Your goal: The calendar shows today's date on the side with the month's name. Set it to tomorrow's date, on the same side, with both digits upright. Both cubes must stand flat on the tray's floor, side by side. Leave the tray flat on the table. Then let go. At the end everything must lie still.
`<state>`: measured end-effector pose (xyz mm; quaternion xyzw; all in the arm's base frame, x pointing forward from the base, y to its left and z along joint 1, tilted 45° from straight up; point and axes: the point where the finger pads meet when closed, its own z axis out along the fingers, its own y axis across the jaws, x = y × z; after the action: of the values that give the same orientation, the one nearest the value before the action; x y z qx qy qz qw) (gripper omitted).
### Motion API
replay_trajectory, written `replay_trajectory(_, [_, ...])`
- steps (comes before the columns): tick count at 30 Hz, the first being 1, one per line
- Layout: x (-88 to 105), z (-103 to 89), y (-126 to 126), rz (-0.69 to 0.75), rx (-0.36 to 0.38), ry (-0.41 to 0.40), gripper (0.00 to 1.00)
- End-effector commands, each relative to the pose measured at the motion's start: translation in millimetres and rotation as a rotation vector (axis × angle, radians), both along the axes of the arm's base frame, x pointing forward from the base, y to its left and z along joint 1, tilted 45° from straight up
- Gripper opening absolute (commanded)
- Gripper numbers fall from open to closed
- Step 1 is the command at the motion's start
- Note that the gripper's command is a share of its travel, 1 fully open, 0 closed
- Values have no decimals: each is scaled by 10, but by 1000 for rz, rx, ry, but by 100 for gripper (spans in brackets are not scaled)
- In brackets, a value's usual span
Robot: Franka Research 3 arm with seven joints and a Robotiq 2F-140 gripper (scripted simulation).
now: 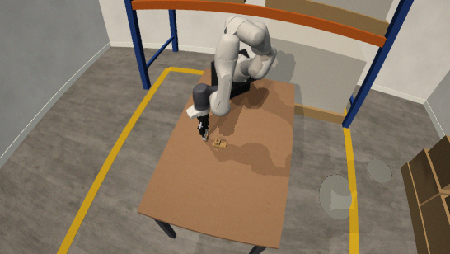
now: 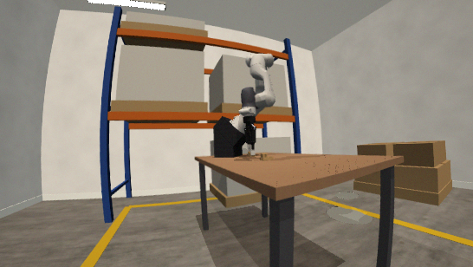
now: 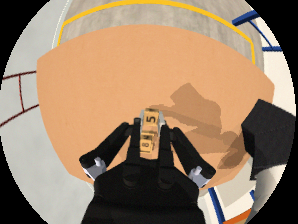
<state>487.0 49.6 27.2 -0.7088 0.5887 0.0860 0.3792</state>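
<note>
My gripper is shut on a small wooden cube, low over the table to the left of the tray in the top view. In the wrist view a face with a dark 5 lies between the fingertips, its digit upright. A second face, with an 8, shows nearer the palm. The small wooden tray rests on the table, with a wooden block shape at its left part; its digits and the month's name are too small to read. The tray also shows in the exterior view.
The brown table carries the arm's base at its back end. The arm's shadow falls across the table to the right of the tray. A rack with orange beams stands behind the base. The table's left edge is near the gripper.
</note>
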Motion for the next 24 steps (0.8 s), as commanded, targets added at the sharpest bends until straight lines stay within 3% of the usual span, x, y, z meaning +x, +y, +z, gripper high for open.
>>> replay_trajectory(1, [115, -113, 8, -13, -20, -17, 17])
replay_trajectory(24, [152, -188, 75, -13, -20, -17, 17])
